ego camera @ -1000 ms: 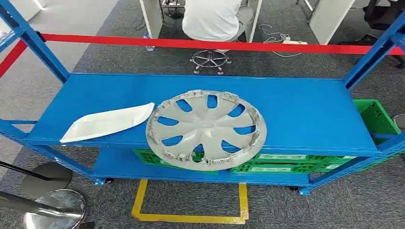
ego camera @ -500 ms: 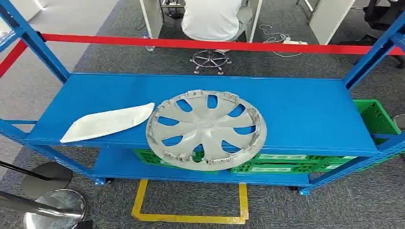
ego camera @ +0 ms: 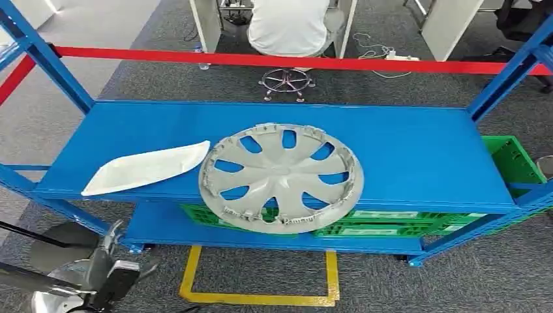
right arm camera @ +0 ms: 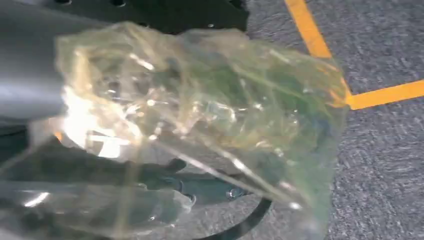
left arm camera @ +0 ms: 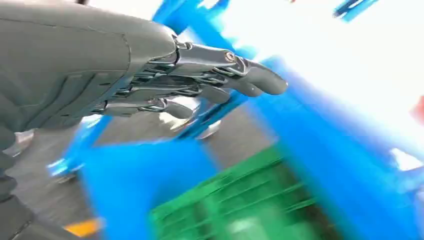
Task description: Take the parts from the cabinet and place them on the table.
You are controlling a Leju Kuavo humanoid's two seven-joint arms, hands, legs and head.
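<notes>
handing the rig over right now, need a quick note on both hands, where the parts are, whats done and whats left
Left hand: low beside the blue metal shelving unit, fingers apart, holding nothing.
Right hand: a crumpled clear plastic bag lies across its wrist view and hides the fingers; grip cannot be told.
Parts: the round silver plastic wheel cover lies flat on the top shelf, overhanging the front edge. The flat white curved panel lies beside it, toward the robot's left. Green plastic crates sit on the lower shelf.
Done: nothing visibly moved off the shelf.
Left: grip each part and carry it to the table.
</notes>
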